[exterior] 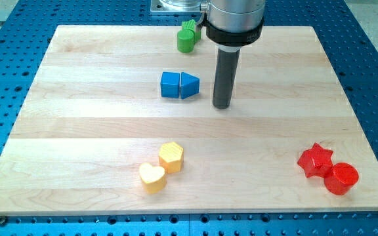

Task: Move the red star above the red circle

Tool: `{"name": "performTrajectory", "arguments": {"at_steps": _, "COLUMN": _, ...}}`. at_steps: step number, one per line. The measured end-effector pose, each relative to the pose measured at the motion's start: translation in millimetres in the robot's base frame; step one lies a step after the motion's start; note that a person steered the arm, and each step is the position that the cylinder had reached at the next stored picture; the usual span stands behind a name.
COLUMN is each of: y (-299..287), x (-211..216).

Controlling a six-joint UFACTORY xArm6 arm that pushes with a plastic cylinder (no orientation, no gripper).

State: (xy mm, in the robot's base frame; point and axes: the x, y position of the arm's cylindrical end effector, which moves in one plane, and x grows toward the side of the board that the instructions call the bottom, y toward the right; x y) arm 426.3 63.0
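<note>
The red star (315,160) lies near the view's bottom right, touching the red circle (341,178), which sits just to its lower right. My tip (222,105) stands in the upper middle of the board, far up and to the left of both red blocks, and touches no block. It is a short way right of the blue blocks.
A blue cube (170,84) and a blue triangle (189,85) sit side by side left of my tip. A green block (187,37) is near the top edge. A yellow hexagon (171,157) and a yellow heart (152,177) lie at the bottom middle. The wooden board (77,131) rests on a blue perforated table.
</note>
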Motion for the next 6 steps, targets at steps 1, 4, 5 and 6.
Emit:
{"name": "performTrajectory", "arguments": {"at_steps": 1, "y": 7, "x": 5}}
{"name": "performTrajectory", "arguments": {"at_steps": 4, "y": 10, "x": 105}}
{"name": "performTrajectory", "arguments": {"at_steps": 5, "y": 69, "x": 150}}
{"name": "performTrajectory", "arguments": {"at_steps": 6, "y": 116, "x": 158}}
